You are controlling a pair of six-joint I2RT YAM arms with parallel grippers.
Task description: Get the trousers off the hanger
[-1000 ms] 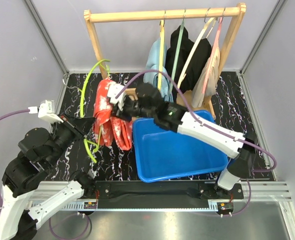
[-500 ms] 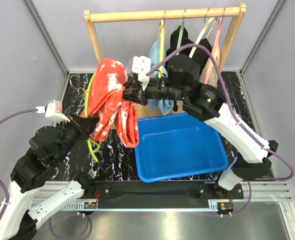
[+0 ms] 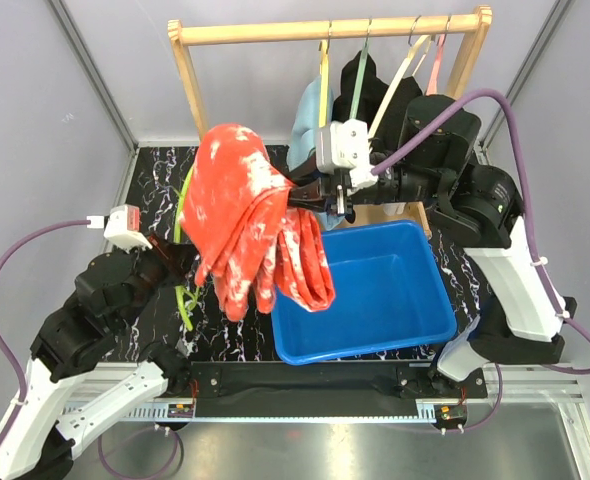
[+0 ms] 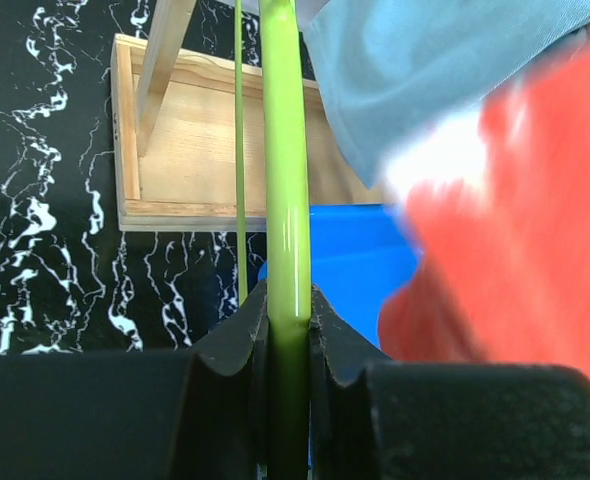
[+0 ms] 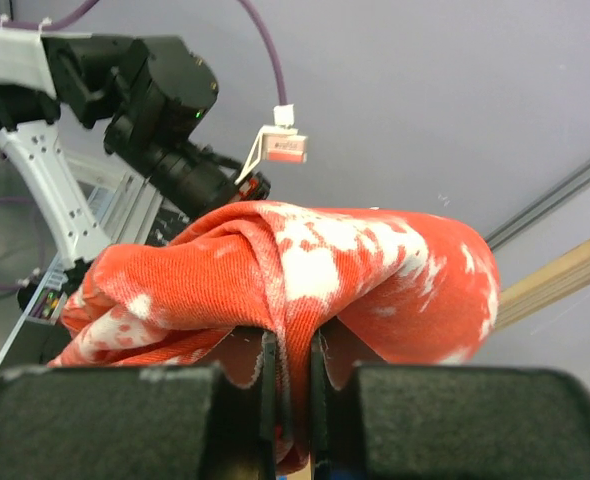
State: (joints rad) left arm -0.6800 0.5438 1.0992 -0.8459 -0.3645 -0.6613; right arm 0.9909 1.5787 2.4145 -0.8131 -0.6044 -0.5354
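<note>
1. Wooden rack [image 3: 325, 28]: stands at the far side. A light blue pair [image 3: 307, 125] and a black pair [image 3: 358, 75] hang from its rail on hangers. The right arm is raised just in front of them. Risk: a swing of that arm could knock these hangers or drag cloth along.
2. Blue tub [image 3: 375, 290]: on the table, right of centre and near of the rack. Nothing can be seen lying in it.
3. Red trousers [image 3: 240, 200]: bunched and held aloft, hanging above the tub's left rim and the table beside it. Risk: if let go here, part would likely land outside the tub.
4. Green hanger [image 4: 286, 150]: to the left, close beside the red cloth. Its bar looks bare in the left wrist view. Whether the lower folds are fully clear cannot be told; a fold caught there would pull the hanger askew.
5. Right gripper [image 5: 293, 350]: fingers pinched on a thin fold of the red trousers. Risk: the hanging weight could slide the fold out.
6. Left gripper [image 4: 287, 310]: fingers clamped on the green hanger's bar. Risk: the smooth bar may twist in the grip.
</note>
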